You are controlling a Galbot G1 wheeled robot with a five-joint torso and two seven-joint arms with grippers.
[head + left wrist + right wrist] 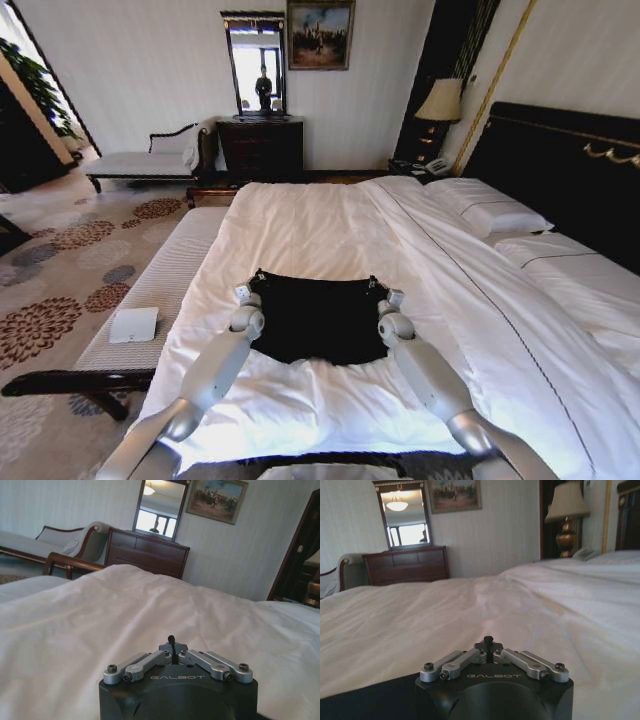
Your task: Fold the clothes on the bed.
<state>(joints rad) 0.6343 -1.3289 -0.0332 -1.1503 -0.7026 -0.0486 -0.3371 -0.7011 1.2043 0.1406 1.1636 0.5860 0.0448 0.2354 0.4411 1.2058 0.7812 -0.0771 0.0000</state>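
Note:
The clothes [318,318], a black T-shirt, are held up over the white duvet of the bed [320,215], near its foot. The shirt's far edge is stretched between my two grippers. My left gripper [244,293] is at the far left corner and my right gripper [393,298] at the far right corner, each shut on a pinch of black fabric. In the left wrist view the left gripper [171,641] has its jaws drawn together over the duvet. The right wrist view shows the right gripper [489,641] the same way, with the clothes [365,700] beside it.
A pale striped bench [165,275] runs along the bed's left side with a white flat item [133,324] on it. Pillows [495,215] and a dark headboard [560,160] are at the right. A dresser [260,148], a chaise [150,160] and a lamp [441,100] stand beyond.

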